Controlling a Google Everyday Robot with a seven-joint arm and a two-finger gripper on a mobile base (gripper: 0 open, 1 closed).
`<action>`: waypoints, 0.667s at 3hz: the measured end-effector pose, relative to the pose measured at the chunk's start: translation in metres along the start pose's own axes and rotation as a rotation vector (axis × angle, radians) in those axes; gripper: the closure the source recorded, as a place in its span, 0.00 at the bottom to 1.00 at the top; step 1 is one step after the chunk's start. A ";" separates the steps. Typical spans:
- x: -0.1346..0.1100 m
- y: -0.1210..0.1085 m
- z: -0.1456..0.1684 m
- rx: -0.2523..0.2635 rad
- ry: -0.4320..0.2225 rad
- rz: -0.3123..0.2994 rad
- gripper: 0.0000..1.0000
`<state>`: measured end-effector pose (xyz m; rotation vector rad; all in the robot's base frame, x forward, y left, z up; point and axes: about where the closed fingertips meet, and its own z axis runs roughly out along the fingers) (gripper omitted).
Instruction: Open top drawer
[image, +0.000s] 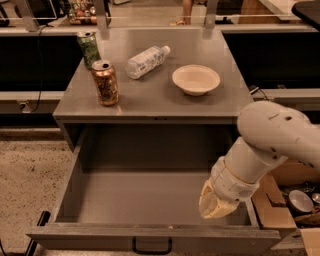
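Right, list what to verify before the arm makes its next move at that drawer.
1. top drawer pulled well out, interior showing: ok.
2. pincer clear of the drawer: not ok; it sits low inside the front right corner.
3. handle free, nothing on it: ok.
4. Drawer floor beneath the arm free of obstacles: cannot tell, hidden.
5. brown can, green can, bottle and bowl on the countertop apart from the arm: ok.
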<state>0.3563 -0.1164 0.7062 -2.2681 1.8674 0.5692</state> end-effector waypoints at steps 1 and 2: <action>-0.018 -0.002 -0.041 0.103 -0.034 -0.075 1.00; -0.027 -0.006 -0.066 0.154 -0.120 -0.128 1.00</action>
